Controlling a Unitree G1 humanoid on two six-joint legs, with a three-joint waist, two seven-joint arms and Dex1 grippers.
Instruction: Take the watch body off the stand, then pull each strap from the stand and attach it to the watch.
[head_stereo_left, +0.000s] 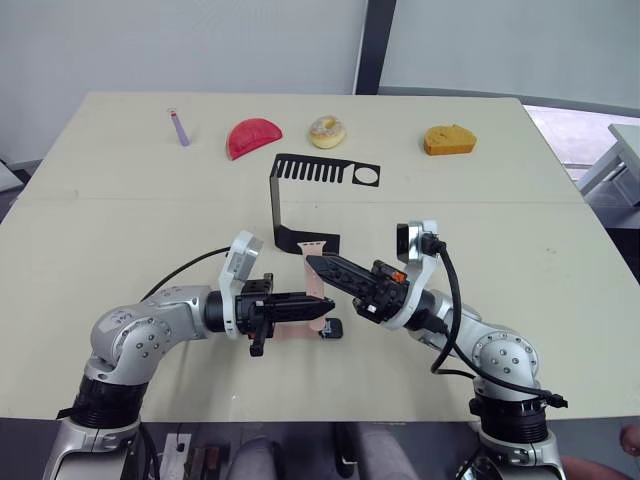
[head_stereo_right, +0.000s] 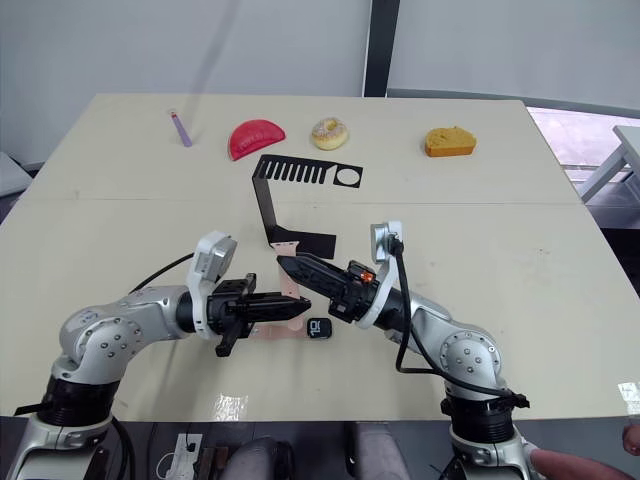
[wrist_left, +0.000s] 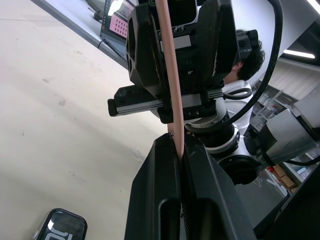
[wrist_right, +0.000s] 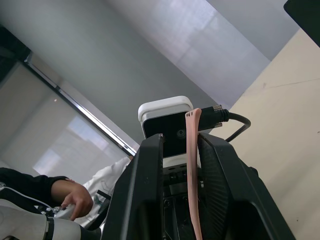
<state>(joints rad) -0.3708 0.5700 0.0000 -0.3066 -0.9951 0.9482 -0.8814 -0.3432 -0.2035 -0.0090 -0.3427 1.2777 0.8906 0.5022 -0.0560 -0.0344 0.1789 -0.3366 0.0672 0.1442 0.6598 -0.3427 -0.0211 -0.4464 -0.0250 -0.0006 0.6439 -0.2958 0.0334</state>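
The black stand (head_stereo_left: 272, 205) rises at mid-table, its slotted top plate bare. In front of it the watch body (head_stereo_left: 331, 328) lies flat on the table, screen up, also seen at the watch body (wrist_left: 59, 227). My left gripper (head_stereo_left: 318, 303) is shut on a pale pink strap (head_stereo_left: 316, 288), which stands up from its fingertips. My right gripper (head_stereo_left: 312, 261) faces it tip to tip and is open, with the strap (wrist_right: 191, 165) passing between its fingers (wrist_left: 215, 50). Another pink strap (head_stereo_left: 288, 332) seems to lie flat under the left fingers.
Along the far edge lie a purple stick (head_stereo_left: 179, 128), a red half-round piece (head_stereo_left: 253, 137), a doughnut (head_stereo_left: 327, 131) and an orange-yellow chunk (head_stereo_left: 449, 139). A seam crosses the table behind the stand. A person (wrist_right: 75, 192) is in the background.
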